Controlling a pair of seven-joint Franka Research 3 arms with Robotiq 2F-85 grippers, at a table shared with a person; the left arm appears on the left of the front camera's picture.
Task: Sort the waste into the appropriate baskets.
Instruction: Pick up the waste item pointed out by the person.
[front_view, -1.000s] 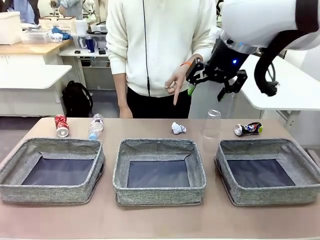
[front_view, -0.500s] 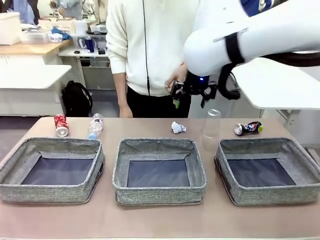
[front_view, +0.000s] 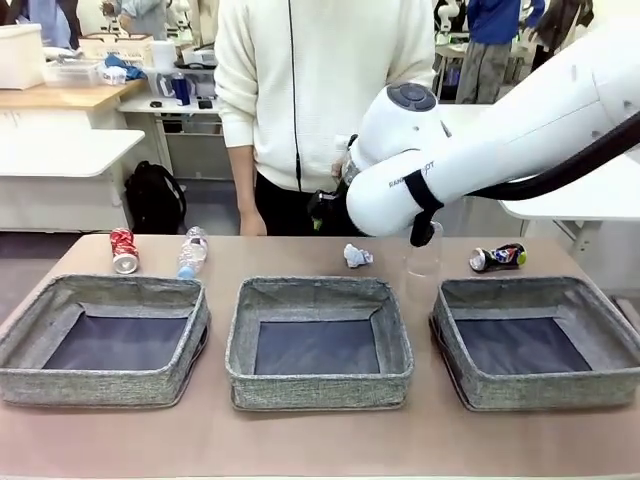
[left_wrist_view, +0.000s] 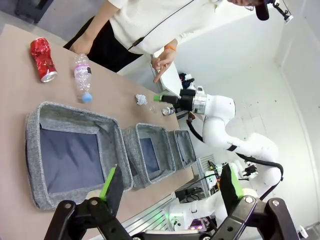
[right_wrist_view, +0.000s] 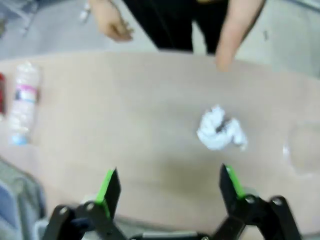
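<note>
Ahead of rt tool lies paper ball.

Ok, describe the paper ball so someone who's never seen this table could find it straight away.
Find the middle basket of the three grey ones on the table. Just past its far rim lies the crumpled white paper ball. It is the only white, crumpled piece; the clear plastic cup to its right is upright and see-through.

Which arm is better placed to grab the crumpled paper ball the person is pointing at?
Right. The right gripper hangs open just short of the paper ball, near the person's pointing hand. The left gripper, also open, sits far off, across the baskets from it.
</note>
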